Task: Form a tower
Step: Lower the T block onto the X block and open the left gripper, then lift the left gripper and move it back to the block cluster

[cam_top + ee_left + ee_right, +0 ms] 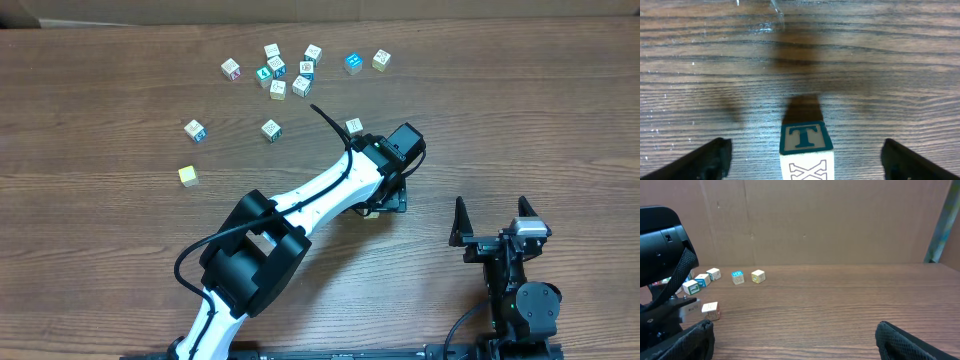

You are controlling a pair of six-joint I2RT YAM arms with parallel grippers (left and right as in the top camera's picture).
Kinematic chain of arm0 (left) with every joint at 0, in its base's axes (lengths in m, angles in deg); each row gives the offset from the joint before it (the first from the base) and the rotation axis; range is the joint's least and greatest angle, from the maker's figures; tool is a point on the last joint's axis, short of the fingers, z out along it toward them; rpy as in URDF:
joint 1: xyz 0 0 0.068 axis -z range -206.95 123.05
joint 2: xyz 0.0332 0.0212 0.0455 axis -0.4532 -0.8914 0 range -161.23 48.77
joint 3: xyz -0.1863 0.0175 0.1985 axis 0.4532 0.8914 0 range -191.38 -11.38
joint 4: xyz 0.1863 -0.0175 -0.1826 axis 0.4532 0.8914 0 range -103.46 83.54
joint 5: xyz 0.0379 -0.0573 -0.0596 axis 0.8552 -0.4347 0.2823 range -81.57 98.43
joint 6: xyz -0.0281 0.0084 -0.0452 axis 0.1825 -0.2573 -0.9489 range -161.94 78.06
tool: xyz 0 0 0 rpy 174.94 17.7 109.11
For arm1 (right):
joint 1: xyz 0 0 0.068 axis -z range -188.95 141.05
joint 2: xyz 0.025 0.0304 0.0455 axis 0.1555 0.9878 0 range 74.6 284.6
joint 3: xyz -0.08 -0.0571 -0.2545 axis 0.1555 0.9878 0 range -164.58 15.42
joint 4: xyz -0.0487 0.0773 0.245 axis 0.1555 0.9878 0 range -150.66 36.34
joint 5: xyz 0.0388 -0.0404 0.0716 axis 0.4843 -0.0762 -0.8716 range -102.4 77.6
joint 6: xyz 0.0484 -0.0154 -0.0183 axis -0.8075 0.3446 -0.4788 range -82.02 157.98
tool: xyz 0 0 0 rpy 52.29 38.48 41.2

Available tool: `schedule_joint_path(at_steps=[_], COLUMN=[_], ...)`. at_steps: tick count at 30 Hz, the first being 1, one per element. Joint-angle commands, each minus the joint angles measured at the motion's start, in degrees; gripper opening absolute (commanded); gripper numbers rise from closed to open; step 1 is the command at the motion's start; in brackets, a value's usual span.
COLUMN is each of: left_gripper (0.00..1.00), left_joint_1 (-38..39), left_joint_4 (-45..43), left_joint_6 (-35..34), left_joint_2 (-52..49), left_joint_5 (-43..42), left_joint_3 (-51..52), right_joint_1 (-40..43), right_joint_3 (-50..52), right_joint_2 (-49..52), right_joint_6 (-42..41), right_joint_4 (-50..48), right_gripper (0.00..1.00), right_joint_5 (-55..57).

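In the left wrist view, a single cube shows, standing on the table: a cream face with a teal T and border, and a white side with an outlined X. Its lower part runs off the frame. My left gripper [805, 161] is open, its black fingers [710, 159] standing wide on either side of the cube without touching it. From overhead the left gripper [385, 195] covers the cube. My right gripper [492, 212] is open and holds nothing, raised over bare wood at the right front; the right wrist view also shows the right gripper [795, 340] over bare wood.
Several loose picture cubes [285, 70] are scattered at the back of the table. Single cubes lie at the left [195, 130] and beside the left wrist [353, 126]. The left arm [300, 215] crosses the table's middle.
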Motion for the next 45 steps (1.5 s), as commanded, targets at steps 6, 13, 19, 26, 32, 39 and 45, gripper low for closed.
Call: schedule_joint_path(at_steps=[6,13,19,26,32,39,45], left_gripper=[1.00,0.99,1.00,0.99,1.00,1.00,1.00], left_joint_1=[0.7,0.7,0.7,0.6,-1.1,-3.3,-5.6], left_joint_4=[0.2,0.2,0.4,0.3,2.2,8.3,13.4], left_joint_6=[1.0,1.0,1.0,1.0,3.4,8.3,9.2], left_joint_2=[0.8,0.8,0.8,0.8,1.4,1.8,1.9], left_joint_5=[0.3,0.3,0.4,0.4,0.3,0.4,0.4], left_joint_3=[0.3,0.3,0.3,0.3,-1.7,-8.6,-16.1], right_joint_1=[0.2,0.2,0.2,0.2,0.2,0.2,0.2], right_joint_3=[0.6,0.6,0.6,0.6,0.6,0.6,0.6], right_joint_2=[-0.7,-0.7,-0.7,-0.7,-0.7,-0.7,-0.7], right_joint_6=[0.1,0.1,0.1,0.1,0.1,0.1,0.1], right_joint_4=[-0.2,-0.2,-0.2,-0.2,-0.2,-0.2,-0.2], right_gripper=[1.00,1.00,1.00,1.00,1.00,1.00,1.00], right_joint_5=[-0.1,-0.1,-0.1,-0.1,-0.1,-0.1,-0.1])
